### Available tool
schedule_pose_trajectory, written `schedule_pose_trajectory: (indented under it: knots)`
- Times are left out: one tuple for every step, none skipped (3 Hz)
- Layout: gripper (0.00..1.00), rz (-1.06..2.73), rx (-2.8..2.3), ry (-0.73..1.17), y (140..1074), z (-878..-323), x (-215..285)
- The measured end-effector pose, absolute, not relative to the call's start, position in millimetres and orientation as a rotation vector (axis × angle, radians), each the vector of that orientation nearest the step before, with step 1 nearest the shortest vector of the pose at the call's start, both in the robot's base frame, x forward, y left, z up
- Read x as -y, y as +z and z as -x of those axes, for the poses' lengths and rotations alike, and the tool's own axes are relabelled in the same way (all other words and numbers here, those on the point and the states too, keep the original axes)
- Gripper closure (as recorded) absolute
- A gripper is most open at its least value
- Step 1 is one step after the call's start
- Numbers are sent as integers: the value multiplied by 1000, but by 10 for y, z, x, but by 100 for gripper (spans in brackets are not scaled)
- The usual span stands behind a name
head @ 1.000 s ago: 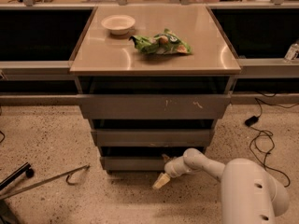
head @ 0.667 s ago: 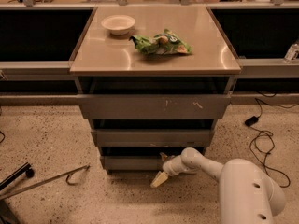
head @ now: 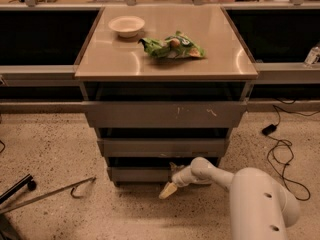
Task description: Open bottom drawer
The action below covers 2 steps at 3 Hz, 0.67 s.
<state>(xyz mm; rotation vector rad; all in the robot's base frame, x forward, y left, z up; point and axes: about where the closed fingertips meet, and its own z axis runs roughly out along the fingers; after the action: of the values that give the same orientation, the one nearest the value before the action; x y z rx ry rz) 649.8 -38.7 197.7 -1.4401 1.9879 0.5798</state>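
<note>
At 6 o'clock in view, the gripper (head: 171,180) sits at the bottom drawer (head: 137,174) front, toward its 3 o'clock half; it stands fully open

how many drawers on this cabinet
3, stacked: the widest drawer on top, the middle drawer below it, the bottom drawer lowest, with the gripper at its front.

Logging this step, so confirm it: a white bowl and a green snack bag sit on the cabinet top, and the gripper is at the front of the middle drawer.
Wrong drawer. The camera view shows the gripper at the front of the bottom drawer, not the middle drawer. The white bowl and the green snack bag do sit on the cabinet top.
</note>
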Motion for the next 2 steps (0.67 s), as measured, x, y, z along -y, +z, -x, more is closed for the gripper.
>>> schedule_pose_trajectory:
  knots:
    - [0, 1435, -2058, 629, 1815, -6484, 351]
    - [0, 1446, -2073, 652, 1819, -6461, 348]
